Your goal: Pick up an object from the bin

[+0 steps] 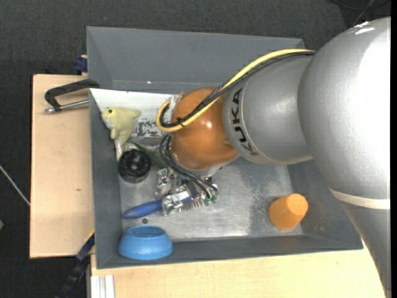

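The gripper [185, 194] hangs low over the bin floor, left of centre, its metal body showing beneath the arm's orange cover. A slim blue pen-like stick [141, 210] lies just to its lower left, one end reaching up to the gripper's metal parts. A black round ring-shaped thing [134, 165] sits to the gripper's upper left. A blue shallow bowl-shaped cap [146, 242] rests against the front wall below the stick.
A pale yellow soft toy [121, 121] and a white printed card [146, 113] lie at the back left. An orange cup-shaped thing [288, 212] lies alone at the front right. The large grey arm covers the bin's right and back.
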